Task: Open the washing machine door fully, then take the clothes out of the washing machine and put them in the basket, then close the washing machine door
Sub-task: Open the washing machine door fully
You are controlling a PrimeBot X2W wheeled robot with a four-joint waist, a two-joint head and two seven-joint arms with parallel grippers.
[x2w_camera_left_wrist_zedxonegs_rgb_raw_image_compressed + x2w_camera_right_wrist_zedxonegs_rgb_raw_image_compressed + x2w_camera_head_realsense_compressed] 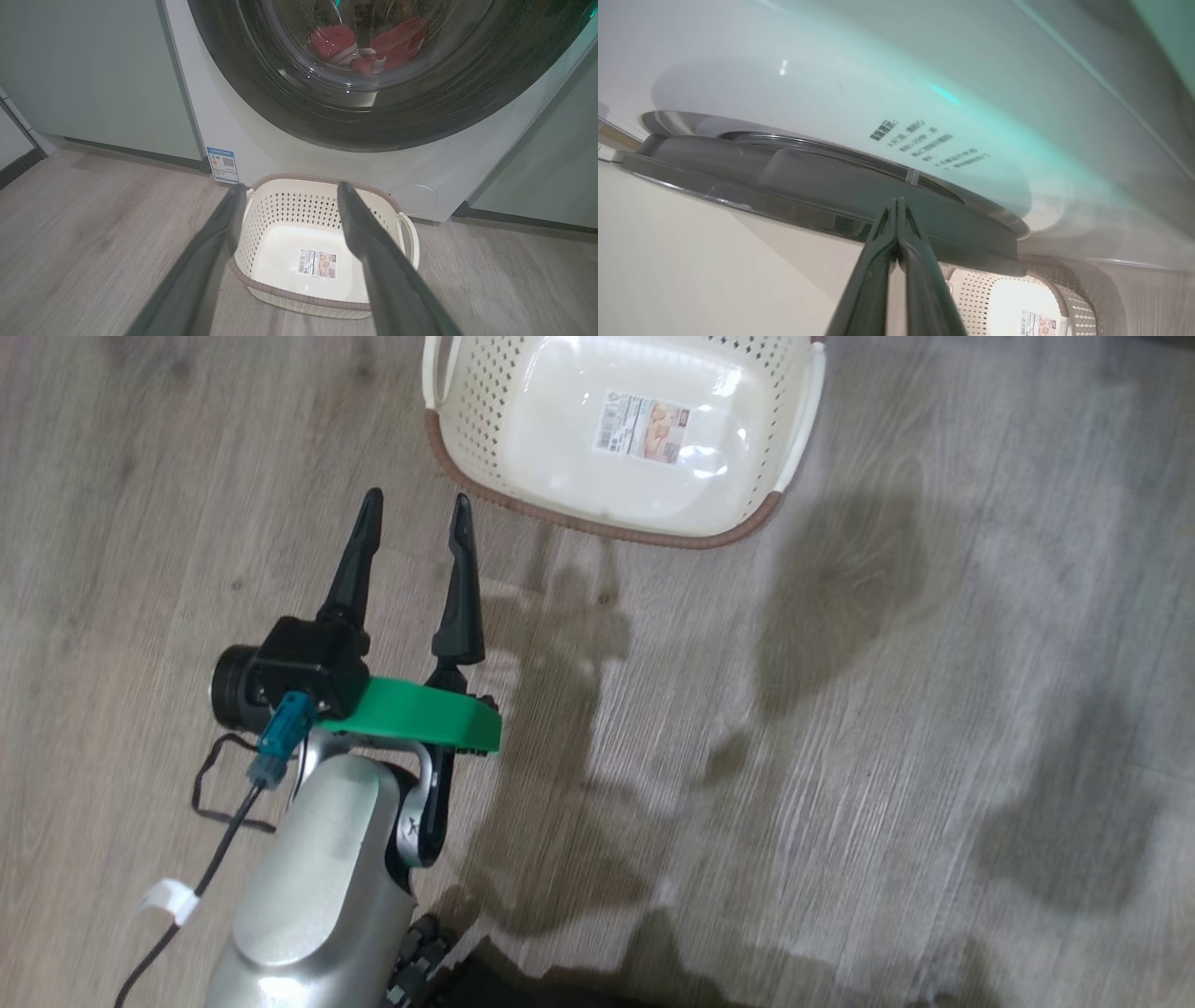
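Right wrist view: my right jaws, pressed together, sit at the washing machine door [808, 179] rim, frame centre; left jaws apart. Door looks stiff, glossy, probably slippery; I'd hook its edge.

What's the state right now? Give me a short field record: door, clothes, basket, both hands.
door: washing machine door not swung open
clothes: red clothes inside the drum, seen through the door window
basket: basket on the floor in front of the washing machine, holding nothing but its paper label
left hand: left hand open, empty, over the floor near the basket
right hand: right hand shut, empty, tips at the door's rim; contact unclear
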